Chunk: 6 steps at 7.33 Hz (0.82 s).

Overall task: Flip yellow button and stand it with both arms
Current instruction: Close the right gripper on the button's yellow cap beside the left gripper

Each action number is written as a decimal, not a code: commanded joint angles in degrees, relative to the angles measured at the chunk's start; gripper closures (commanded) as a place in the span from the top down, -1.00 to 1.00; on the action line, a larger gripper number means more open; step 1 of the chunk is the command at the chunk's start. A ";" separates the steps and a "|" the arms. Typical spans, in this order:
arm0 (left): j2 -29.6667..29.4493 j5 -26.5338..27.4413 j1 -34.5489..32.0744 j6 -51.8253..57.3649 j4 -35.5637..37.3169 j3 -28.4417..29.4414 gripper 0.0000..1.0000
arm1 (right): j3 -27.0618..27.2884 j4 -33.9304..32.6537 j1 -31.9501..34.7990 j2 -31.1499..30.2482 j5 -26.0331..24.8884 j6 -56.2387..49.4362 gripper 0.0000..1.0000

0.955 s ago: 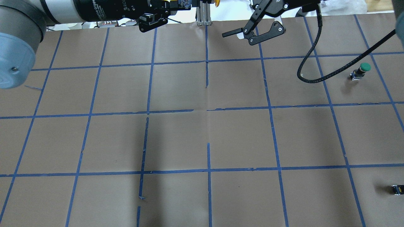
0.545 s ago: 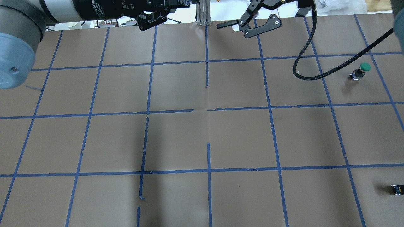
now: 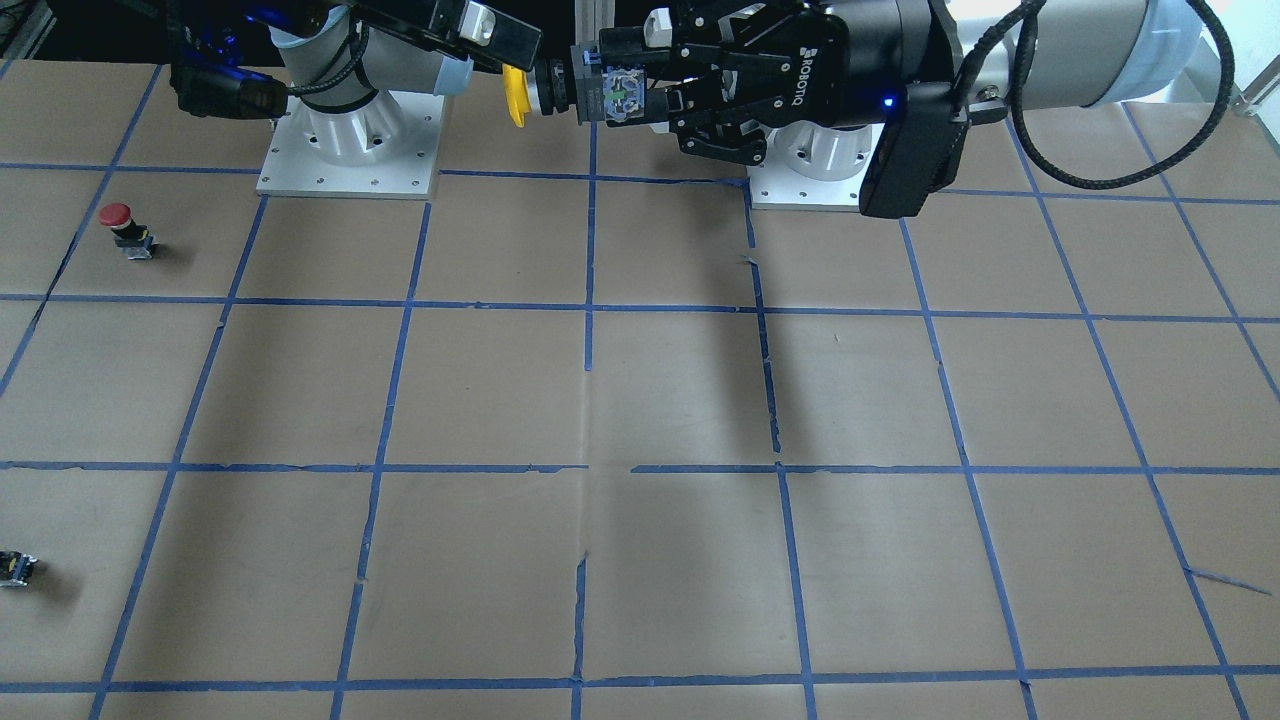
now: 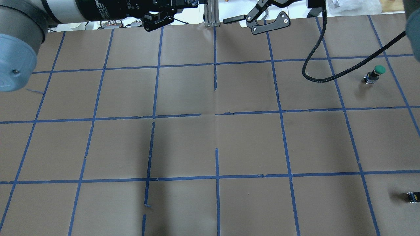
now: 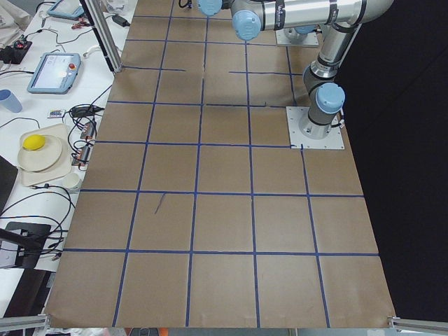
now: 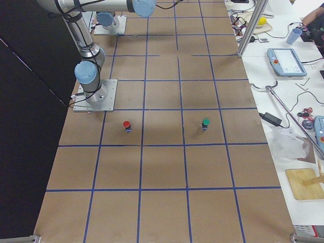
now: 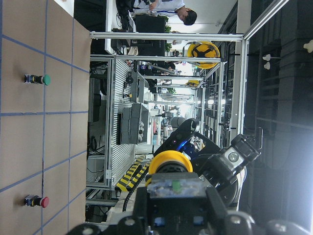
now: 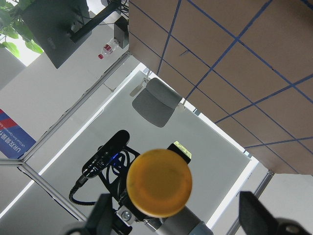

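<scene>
The yellow button point(image 3: 515, 97) is held sideways in the air near the robot bases, with its yellow cap pointing at the right arm. My left gripper point(image 3: 612, 95) is shut on its grey base. In the left wrist view the button point(image 7: 170, 165) sits between the fingers point(image 7: 215, 210). My right gripper point(image 4: 252, 23) is open, its fingers spread wide. In the right wrist view the yellow cap point(image 8: 159, 183) faces the camera between the two spread fingers point(image 8: 259, 210), which do not touch it.
A red-capped button point(image 3: 118, 215) and a green-capped button point(image 4: 377, 70) stand on the brown table on the right arm's side. A black cable point(image 4: 315, 65) hangs from the right arm.
The right gripper has moved up and left in the overhead view, toward the left gripper, still open. The left gripper has stayed still and keeps its hold.
</scene>
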 commanded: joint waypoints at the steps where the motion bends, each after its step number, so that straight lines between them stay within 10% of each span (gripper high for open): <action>1: -0.03 0.00 0.00 0.02 0.10 -0.03 -0.48 | 0.03 -0.39 -0.03 0.46 0.03 0.13 0.67; 4: -0.03 0.00 0.00 0.02 0.28 -0.03 -0.47 | -0.32 -0.48 -0.03 0.46 0.03 1.27 0.62; 6: -0.03 0.00 -0.09 -0.07 0.28 -0.03 -0.47 | -0.24 -0.48 -0.03 0.46 0.03 1.27 0.11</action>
